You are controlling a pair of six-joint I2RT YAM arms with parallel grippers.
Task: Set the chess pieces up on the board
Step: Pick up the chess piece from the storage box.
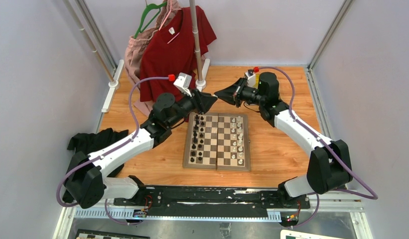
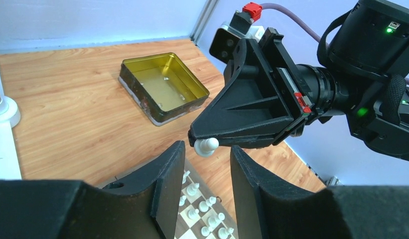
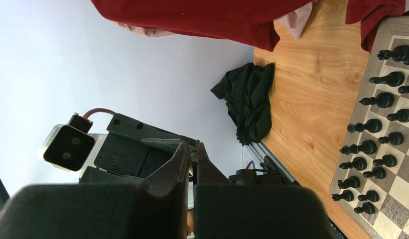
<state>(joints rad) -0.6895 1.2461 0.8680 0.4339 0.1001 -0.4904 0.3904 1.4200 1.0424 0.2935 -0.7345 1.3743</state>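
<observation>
Both arms point(image 1: 127, 144) reaching inward above the board point(image 1: 216, 166), right gripper point(image 2: 201, 140) pinching a white piece point(image 2: 209, 147), left gripper point(image 1: 213, 101) spread.

Probably a robotics lab cell: plain lilac walls point(image 1: 38, 74), metal frame posts point(image 1: 331, 32), wooden table point(image 1: 282, 149).

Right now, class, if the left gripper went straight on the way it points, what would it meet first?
Probably the white chess piece pinched by the right gripper, just ahead of the open left gripper; depth unclear.
</observation>
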